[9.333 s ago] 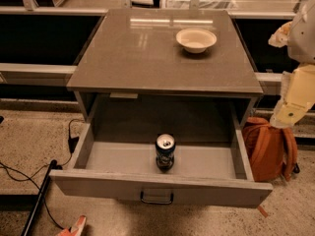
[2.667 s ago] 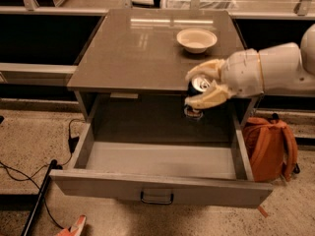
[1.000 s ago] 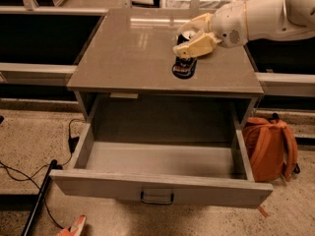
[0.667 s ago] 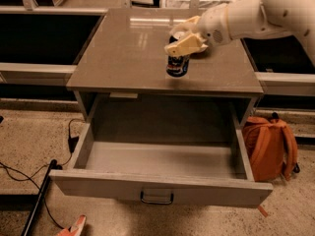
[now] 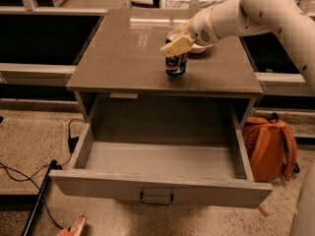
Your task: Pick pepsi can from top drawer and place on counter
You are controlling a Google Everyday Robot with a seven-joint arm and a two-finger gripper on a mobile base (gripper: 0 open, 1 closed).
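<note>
A: Camera view, looking down at the front of the cabinet. Where is the tool (image 5: 176,47) sitting?

B: It is hanging over the middle-right of the bench (image 5: 128,58), with the white arm (image 5: 256,9) reaching in from the upper right. It is letting go of the top of the can (image 5: 175,67), cream fingers (image 5: 173,44) opening on either side of the rim.

A: And the can itself?

B: It is standing upright on the bench, base touching the surface, a little back from the front edge. The blue body is showing below the tool.

A: Drawer?

B: The drawer (image 5: 162,188) is standing pulled fully out below the bench, and its grey floor is showing. The dark handle (image 5: 156,199) is sitting at the centre of the front panel.

A: Anything else nearby?

B: A pale bowl (image 5: 199,48) is peeking out just behind the tool, mostly hidden. An orange backpack (image 5: 270,146) is leaning on the floor to the right of the cabinet. Black cables (image 5: 29,173) are trailing across the floor at the left.
</note>
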